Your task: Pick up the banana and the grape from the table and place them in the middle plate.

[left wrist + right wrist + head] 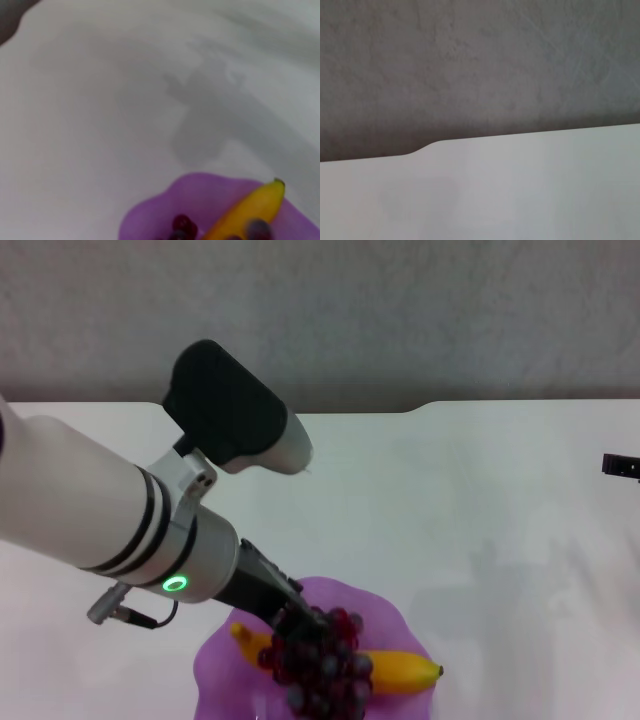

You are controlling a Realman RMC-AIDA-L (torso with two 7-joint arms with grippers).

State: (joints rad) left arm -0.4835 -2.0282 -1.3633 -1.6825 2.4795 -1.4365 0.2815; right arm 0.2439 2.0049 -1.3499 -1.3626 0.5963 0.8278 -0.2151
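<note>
My left hand [298, 618] is lowered over the plate [385, 612] and sits at the top of the grapes [325, 660]; I cannot tell whether its fingers are open or closed on the bunch. The grapes lie just below this hand, inside the plate, across the middle of the banana [405, 670]. The banana rests in the plate beneath them, its dark tip pointing away to the right of my hand. The plate stands on the tabletop [480, 500]. My right hand [620, 466] is parked well apart at the right edge.
</note>
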